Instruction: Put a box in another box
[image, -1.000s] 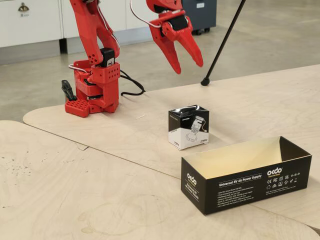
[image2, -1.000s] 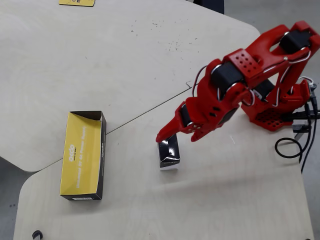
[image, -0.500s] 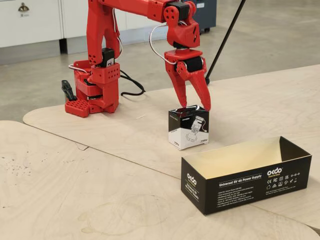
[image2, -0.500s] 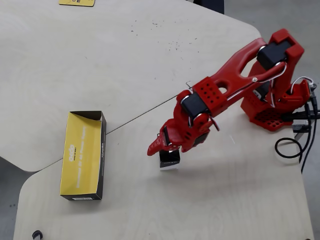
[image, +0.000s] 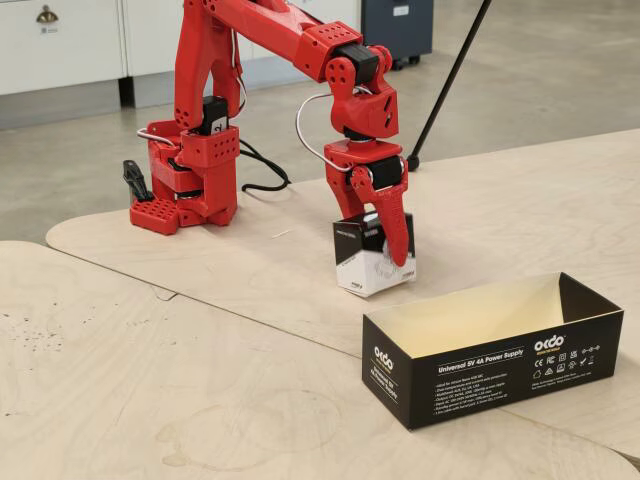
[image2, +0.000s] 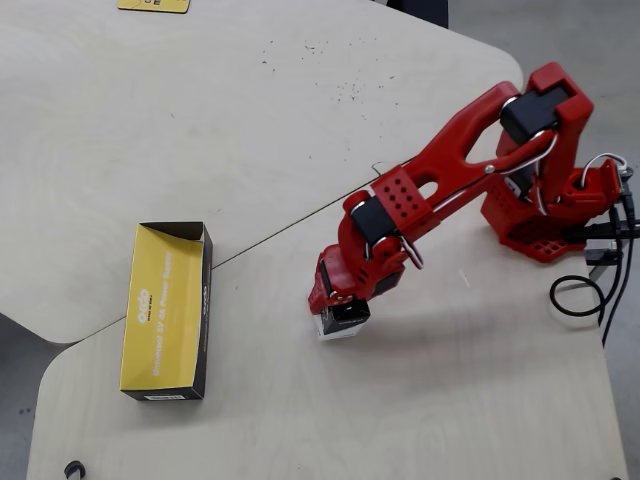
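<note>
- My red two-finger pincer (image: 383, 243) is lowered over the small cube-shaped cardboard box with a glossy black top and white lower half (image: 372, 262), at the centre of the fixed view; one finger runs down the box's front face, the other is hidden behind it
- I cannot tell whether I have clamped the box or only straddle it; in the overhead view my wrist covers most of the box (image2: 338, 322), which sits on the pale plywood tabletop (image2: 200, 110)
- The long topless black cardboard box with a cream inside (image: 492, 345) lies well apart, at the lower right of the fixed view and the left of the overhead view (image2: 166, 310)
- Risk: glossy cardboard may slip or twist between my fingers if the grip is shallow or off-centre
- Risk: squeezing hard could dent the light box
- Risk: carrying too low, I could clip the long box's wall and shove it, since nothing holds it down
</note>
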